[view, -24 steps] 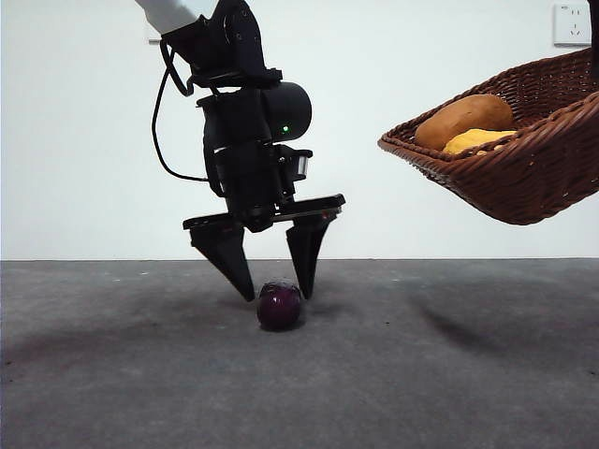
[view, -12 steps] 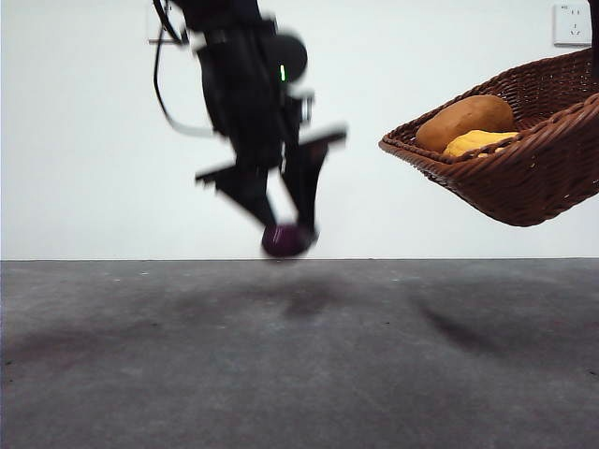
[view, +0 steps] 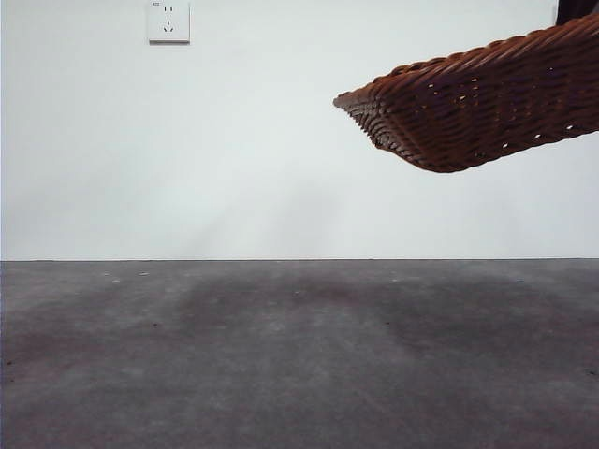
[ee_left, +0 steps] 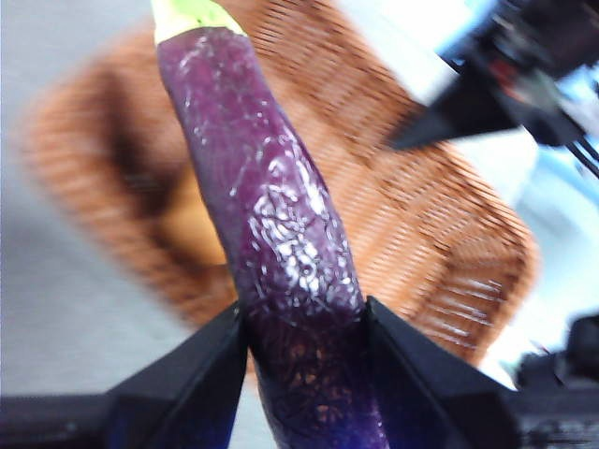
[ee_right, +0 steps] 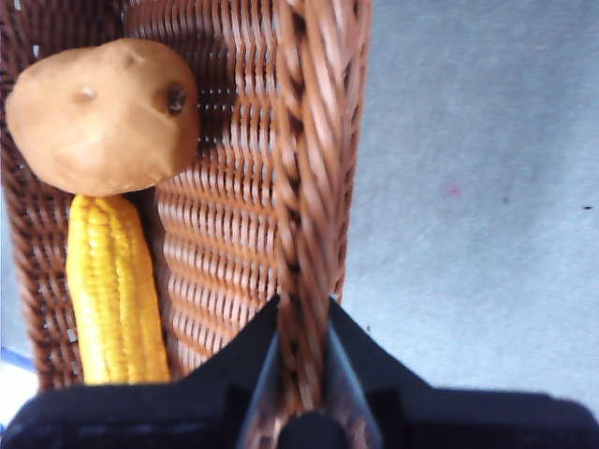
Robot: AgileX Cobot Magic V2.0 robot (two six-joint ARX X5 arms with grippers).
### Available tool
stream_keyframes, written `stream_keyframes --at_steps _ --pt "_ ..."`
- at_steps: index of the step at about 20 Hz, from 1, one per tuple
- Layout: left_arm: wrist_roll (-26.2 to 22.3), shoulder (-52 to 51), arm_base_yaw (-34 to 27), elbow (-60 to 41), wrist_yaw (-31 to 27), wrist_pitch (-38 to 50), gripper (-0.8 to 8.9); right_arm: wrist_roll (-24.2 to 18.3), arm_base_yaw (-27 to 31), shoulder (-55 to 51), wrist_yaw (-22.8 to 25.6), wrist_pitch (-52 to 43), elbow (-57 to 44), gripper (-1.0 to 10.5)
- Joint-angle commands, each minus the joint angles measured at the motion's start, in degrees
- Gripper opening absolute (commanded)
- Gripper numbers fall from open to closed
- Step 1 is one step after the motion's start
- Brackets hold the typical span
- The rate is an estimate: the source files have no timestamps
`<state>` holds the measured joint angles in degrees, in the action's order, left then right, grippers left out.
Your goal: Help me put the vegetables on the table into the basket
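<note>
My left gripper (ee_left: 304,313) is shut on a long glossy purple eggplant (ee_left: 271,215) with a green cap and holds it above the brown wicker basket (ee_left: 421,215), which is blurred behind it. My right gripper (ee_right: 301,304) is shut on the basket's braided rim (ee_right: 314,168) and holds it up off the table (view: 299,355). Inside lie an orange-brown potato (ee_right: 103,112) and a yellow corn cob (ee_right: 112,290). The front view shows only the basket's underside (view: 477,103) at the upper right; the vegetables and the left gripper are out of that view.
A white wall outlet (view: 168,21) sits high on the back wall. A black bit of arm (view: 576,9) shows at the top right corner above the basket. The other arm's black gripper (ee_left: 487,84) shows beyond the basket in the left wrist view.
The left gripper closed on the eggplant, lifted it off the table and rose out of the front view. The basket moved up and left, and its contents no longer show there.
</note>
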<state>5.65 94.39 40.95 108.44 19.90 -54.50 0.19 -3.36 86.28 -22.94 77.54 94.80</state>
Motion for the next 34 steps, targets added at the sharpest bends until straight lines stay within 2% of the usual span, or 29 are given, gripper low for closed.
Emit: stream_keyframes --at_steps 1,2,5,11,12,13,14,16,18,20,22,23,25,29,31,34 --pt "0.79 1.55 4.09 -0.26 -0.11 0.79 0.18 1.36 -1.57 0.15 -0.90 -0.42 -0.35 -0.1" --pt "0.76 2.16 5.88 -0.26 -0.63 1.55 0.18 1.57 -2.43 0.15 -0.87 -0.48 -0.35 -0.1" --pt "2.14 5.05 11.06 -0.26 -8.00 3.15 0.18 3.30 -5.38 0.15 -0.87 -1.36 -0.35 -0.1" --pt "4.76 11.13 12.74 -0.26 -7.96 3.30 0.46 3.48 -6.82 0.15 -0.68 -1.07 -0.35 -0.1" --pt "5.35 11.28 12.87 -0.26 -8.00 3.74 2.08 3.45 -6.82 0.15 -0.66 -1.03 -0.35 -0.1" --pt "5.79 11.28 12.90 -0.26 -8.00 4.46 4.23 3.43 -6.82 0.15 -0.66 -0.98 -0.35 -0.1" --pt "6.19 11.26 12.90 -0.24 -7.98 5.09 5.43 3.41 -6.82 0.15 -0.63 -1.01 -0.35 -0.1" --pt "6.34 11.26 12.90 -0.26 -7.96 5.70 5.41 3.23 -6.82 0.15 -0.39 -1.05 -0.35 -0.1" --pt "6.10 10.34 12.85 -0.24 -7.93 4.96 5.39 3.17 -6.80 0.17 2.16 -1.42 -0.35 -0.1" --pt "4.15 7.08 12.72 -0.24 -7.96 2.97 5.33 3.10 -6.54 0.20 4.68 -1.70 -0.35 -0.1" --pt "1.88 2.32 12.92 -0.24 -8.02 -1.01 5.20 2.60 -5.31 0.48 4.94 -2.29 -0.37 -0.1" --pt "0.61 -0.22 13.27 -0.24 -8.24 -3.76 3.68 2.58 -5.14 0.72 4.96 -3.02 -0.37 -0.1" --pt "-1.77 -4.46 14.16 -0.24 -10.99 -9.29 -0.09 2.38 -4.17 2.10 4.92 -4.92 -0.37 -0.1" --pt "-2.01 -10.73 16.13 -0.24 -16.02 -20.00 -0.04 0.24 -2.25 7.93 4.26 -7.98 -0.37 -0.1" --pt "-0.02 -13.94 17.33 -0.83 -16.87 -21.18 -0.05 -0.35 -0.70 11.37 3.37 -9.90 -0.37 -0.1" --pt "2.01 -18.14 21.11 -0.87 -16.98 -21.18 -0.05 -0.90 2.49 16.41 -3.54 -12.07 -0.35 -0.1"
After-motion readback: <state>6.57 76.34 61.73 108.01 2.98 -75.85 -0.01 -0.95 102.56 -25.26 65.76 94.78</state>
